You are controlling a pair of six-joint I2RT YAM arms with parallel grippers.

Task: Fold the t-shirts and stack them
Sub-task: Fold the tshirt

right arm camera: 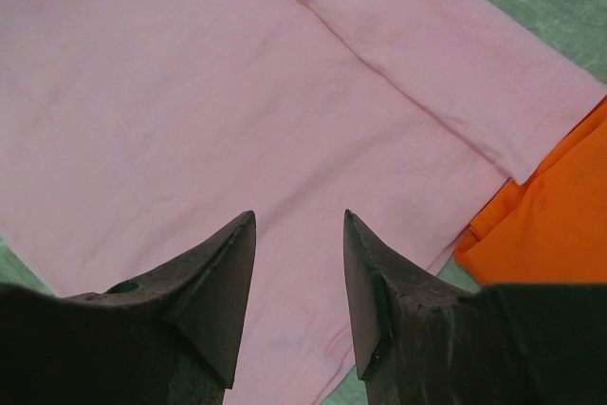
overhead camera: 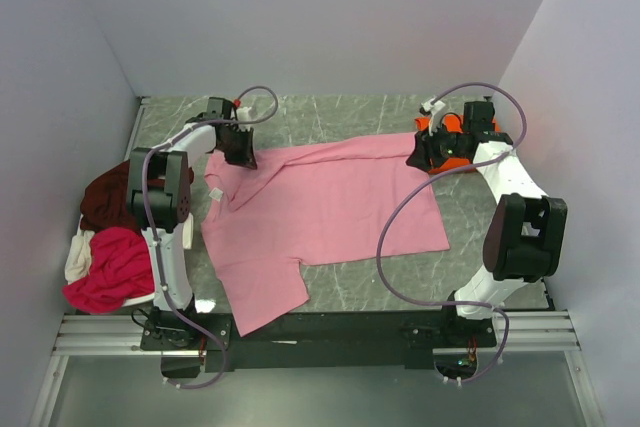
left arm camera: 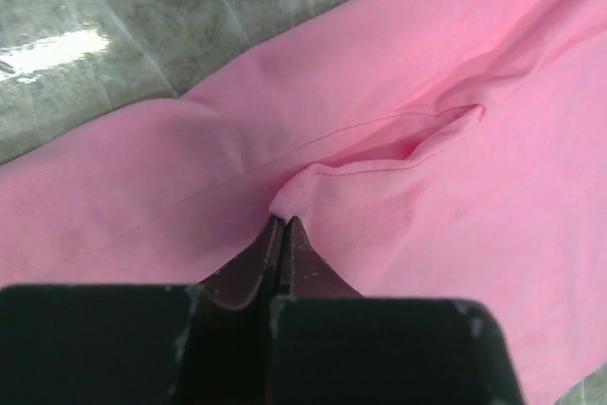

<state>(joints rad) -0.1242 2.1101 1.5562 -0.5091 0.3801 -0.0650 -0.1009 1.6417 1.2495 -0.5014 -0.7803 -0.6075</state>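
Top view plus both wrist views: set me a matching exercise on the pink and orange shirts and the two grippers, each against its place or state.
1. pink shirt
2. orange shirt
3. left gripper
4. right gripper

a. open, over pink cloth
b. spread out in the middle
c. shut, pinching a pink fold
d. far right, beside the pink edge

Pairs: 1-b, 2-d, 3-c, 4-a
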